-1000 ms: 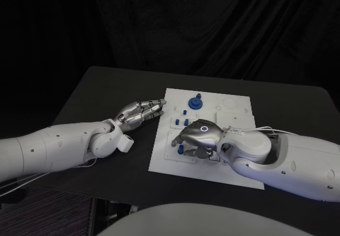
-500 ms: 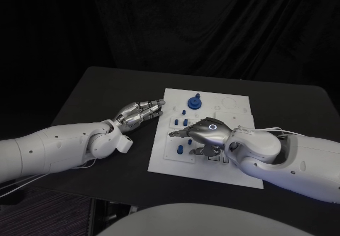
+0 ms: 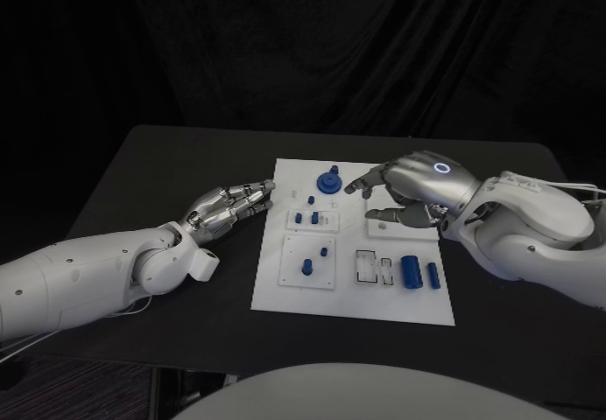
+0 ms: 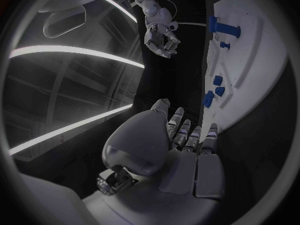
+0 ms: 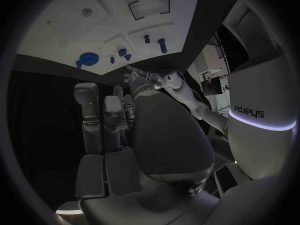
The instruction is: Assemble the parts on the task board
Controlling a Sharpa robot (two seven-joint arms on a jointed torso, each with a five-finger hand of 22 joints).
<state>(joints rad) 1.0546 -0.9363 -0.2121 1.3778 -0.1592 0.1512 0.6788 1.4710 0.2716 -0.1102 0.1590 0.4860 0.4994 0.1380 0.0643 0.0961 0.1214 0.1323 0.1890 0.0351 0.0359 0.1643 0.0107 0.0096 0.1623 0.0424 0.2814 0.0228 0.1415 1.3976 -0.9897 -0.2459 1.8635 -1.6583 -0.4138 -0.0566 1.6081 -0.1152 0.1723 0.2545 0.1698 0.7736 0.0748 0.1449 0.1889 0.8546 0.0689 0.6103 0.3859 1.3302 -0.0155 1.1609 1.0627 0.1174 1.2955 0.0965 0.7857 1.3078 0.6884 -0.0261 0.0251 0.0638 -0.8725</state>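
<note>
The white task board [image 3: 285,293] lies mid-table. A round blue part with a peg [image 3: 331,181] stands at its far edge. Small blue pegs [image 3: 306,218] stand below it, and two more [image 3: 325,252] on a square plate. Two blue cylinders [image 3: 409,269] lie at the near right. My right hand [image 3: 411,188] hovers over the board's far right part, fingers spread, holding nothing. My left hand [image 3: 231,206] hovers by the board's left edge, fingers straight and empty. The left wrist view shows that hand [image 4: 181,140] beside the board [image 4: 262,60]. In the right wrist view the fingers [image 5: 103,120] reach toward the round part [image 5: 87,60].
Black table [image 3: 151,166] surrounds the board, with bare room to the left, right and front. Two empty rectangular slots [image 3: 375,267] sit left of the cylinders. My right forearm [image 3: 531,232] crosses above the table's right side.
The head camera has shifted. My right hand has lifted off the near-left middle of the board and swung to its far right, uncovering the two blue cylinders. The left hand has stayed put.
</note>
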